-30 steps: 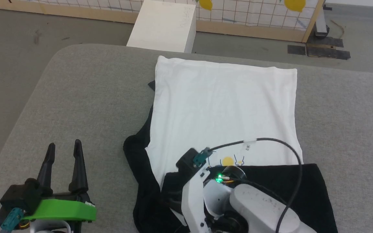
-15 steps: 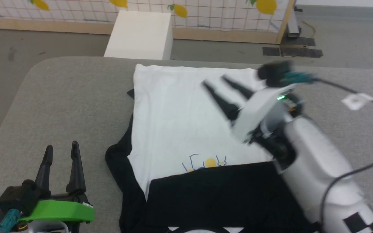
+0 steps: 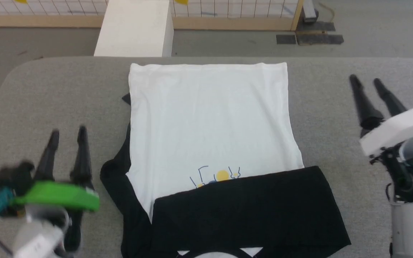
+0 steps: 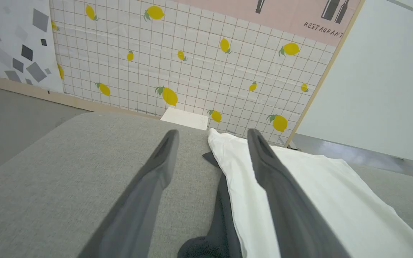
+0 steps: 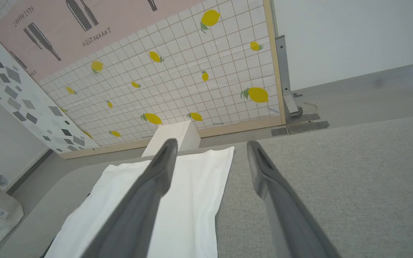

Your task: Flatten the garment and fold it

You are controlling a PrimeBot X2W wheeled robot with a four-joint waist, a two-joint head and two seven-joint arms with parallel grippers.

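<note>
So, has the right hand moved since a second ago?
Yes. The right hand was over the shirt by the print; now it hangs open beyond the shirt's right edge, over the table.

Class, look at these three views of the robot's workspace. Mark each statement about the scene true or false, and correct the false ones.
1. The garment lies on the grey surface with a black sleeve folded across its near end. True.
2. The right gripper is clamped on the garment's hem. False: it is open, off to the garment's right, holding nothing.
3. The left gripper is open and holds nothing. True.
4. The chest print is wholly hidden under the sleeve. False: it shows just beyond the sleeve's edge.
5. A white box stands beyond the surface's far edge. True.
</note>
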